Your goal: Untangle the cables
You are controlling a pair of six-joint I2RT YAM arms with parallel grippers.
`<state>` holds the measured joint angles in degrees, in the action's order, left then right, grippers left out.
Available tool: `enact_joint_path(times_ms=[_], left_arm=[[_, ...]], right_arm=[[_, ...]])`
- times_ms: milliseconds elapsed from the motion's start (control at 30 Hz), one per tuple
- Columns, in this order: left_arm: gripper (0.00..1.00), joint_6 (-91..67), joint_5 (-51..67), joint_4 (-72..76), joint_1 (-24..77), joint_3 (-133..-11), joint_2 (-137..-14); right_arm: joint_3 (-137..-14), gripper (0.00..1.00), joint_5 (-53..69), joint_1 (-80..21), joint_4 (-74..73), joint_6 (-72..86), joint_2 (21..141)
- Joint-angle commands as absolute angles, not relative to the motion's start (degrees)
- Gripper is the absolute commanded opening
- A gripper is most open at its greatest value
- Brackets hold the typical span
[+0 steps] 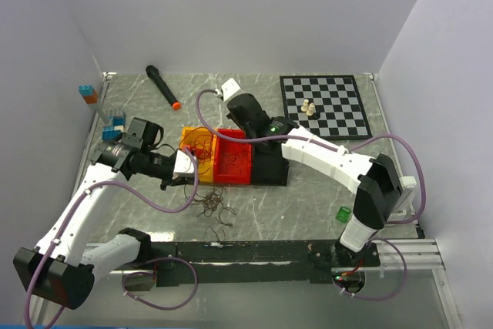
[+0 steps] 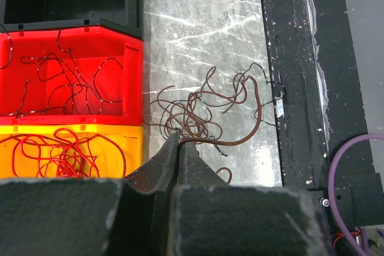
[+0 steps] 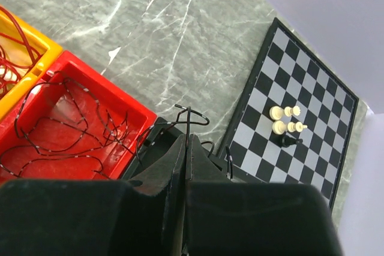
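A loose tangle of brown and black cables (image 2: 192, 109) lies on the table just in front of the bins, also in the top view (image 1: 212, 204). My left gripper (image 2: 180, 141) is shut on one brown cable (image 2: 255, 118) that arcs out of the tangle; it sits by the orange bin's front (image 1: 192, 173). The orange bin (image 2: 129, 142) holds red cables (image 2: 54, 154). The red bin (image 2: 129, 70) holds black cables (image 3: 66, 118). My right gripper (image 3: 187, 142) is shut on a thin black cable (image 3: 191, 117) above the black bin's corner (image 1: 253, 132).
A black bin (image 1: 271, 166) stands right of the red one. A chessboard (image 1: 339, 113) with several pieces (image 1: 309, 109) lies at the back right. A black marker (image 1: 163, 86), a white object (image 1: 229, 86), coloured blocks (image 1: 88, 94) and a green cube (image 1: 343, 213) are around.
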<state>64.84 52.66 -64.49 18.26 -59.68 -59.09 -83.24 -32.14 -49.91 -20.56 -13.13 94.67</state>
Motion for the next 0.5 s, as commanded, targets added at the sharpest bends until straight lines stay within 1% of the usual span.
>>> enact_joint_path(times_ms=[0,467], left_arm=[[0.04,65.4,54.8,-64.3,18.4,-60.9,-59.2],[0.03,64.2,54.3,-64.9,18.4,-63.0,-59.3]], right_arm=[[-83.7,0.00,-32.0,-49.7,-20.5,-13.8,93.9],[-92.8,0.00,-28.4,-52.4,-24.5,-8.9,108.6]])
